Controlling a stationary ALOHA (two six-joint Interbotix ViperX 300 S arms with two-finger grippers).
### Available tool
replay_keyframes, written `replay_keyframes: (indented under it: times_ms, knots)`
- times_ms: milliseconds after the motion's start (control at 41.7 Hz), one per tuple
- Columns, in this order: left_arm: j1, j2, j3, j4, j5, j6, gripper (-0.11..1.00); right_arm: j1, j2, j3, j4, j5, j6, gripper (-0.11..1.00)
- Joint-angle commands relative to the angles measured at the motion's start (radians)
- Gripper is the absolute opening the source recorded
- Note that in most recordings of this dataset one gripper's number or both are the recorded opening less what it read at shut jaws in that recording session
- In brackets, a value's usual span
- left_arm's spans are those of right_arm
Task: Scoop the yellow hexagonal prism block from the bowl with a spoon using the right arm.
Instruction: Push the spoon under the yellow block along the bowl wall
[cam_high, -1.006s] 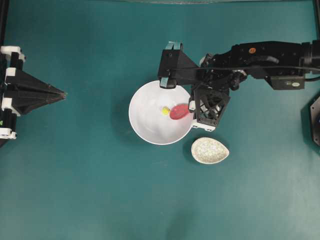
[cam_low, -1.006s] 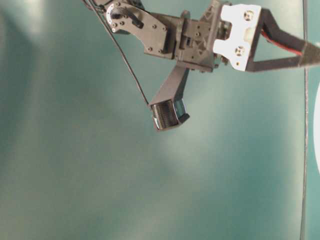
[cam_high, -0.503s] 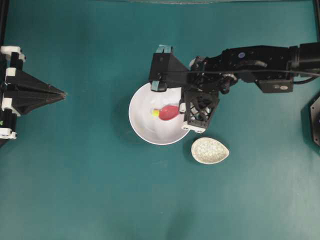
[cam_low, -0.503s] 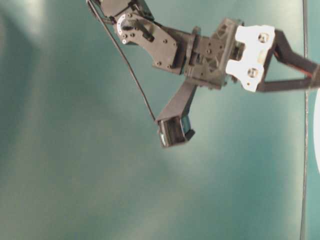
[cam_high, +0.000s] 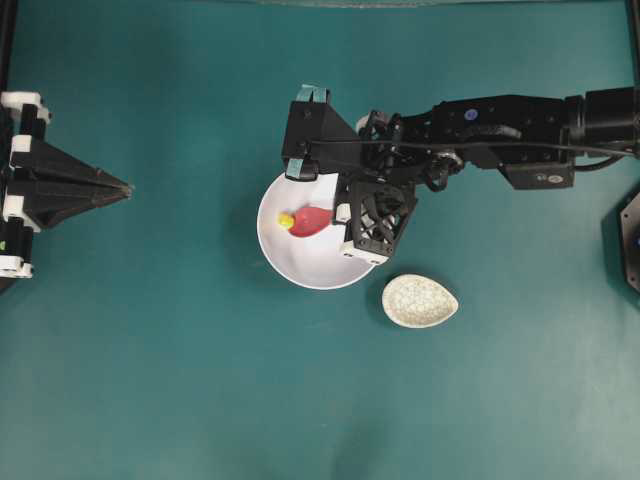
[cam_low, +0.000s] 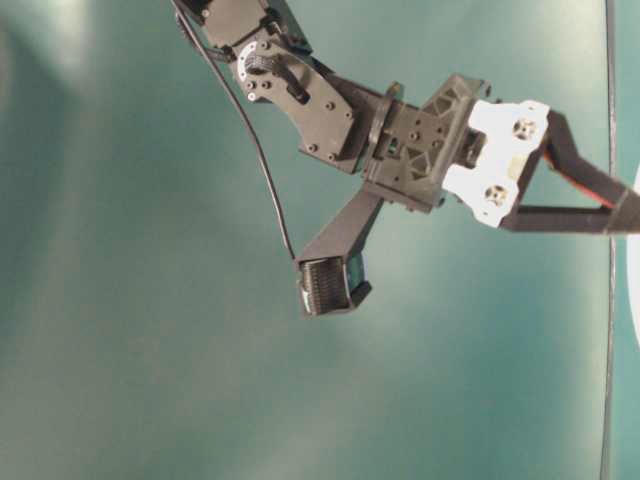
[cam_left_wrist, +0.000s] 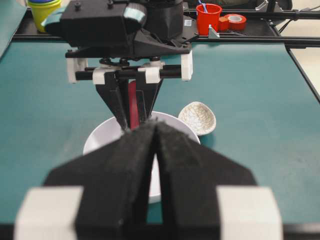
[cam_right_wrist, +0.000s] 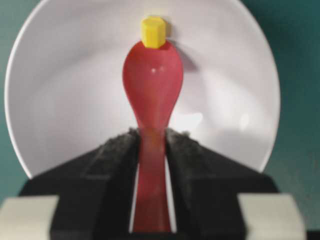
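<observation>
Inside the bowl (cam_right_wrist: 60, 115) we had the spoon (cam_right_wrist: 152, 85) laid low, its handle clamped between the fingers (cam_right_wrist: 107, 160) of the right gripper (cam_right_wrist: 150, 145) so the scoop could run along the white floor. At the scoop's far tip sat the yellow hexagonal prism block (cam_right_wrist: 153, 31), touching its edge but not yet in it, probably needing the bowl's wall behind it. Off to the side our left gripper (cam_left_wrist: 155, 131) rested, fingers together.

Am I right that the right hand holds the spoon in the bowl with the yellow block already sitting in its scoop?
Not quite. The right hand holds the spoon in the bowl, but the yellow block sits at the scoop's tip, not inside it, as the right wrist view shows.
</observation>
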Motion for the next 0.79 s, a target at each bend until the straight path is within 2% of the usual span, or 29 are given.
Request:
replay_keyframes:
  times_ms: [0, 767]
  knots:
    - [-0.002, 0.009, -0.025, 0.003, -0.006, 0.002, 0.0, 0.002, -0.02, -0.023, -0.002, -0.02, -0.002, 0.26]
    - [0.0, 0.009, -0.025, 0.003, -0.005, -0.002, 0.0, 0.002, -0.032, -0.034, -0.003, -0.083, 0.002, 0.26]
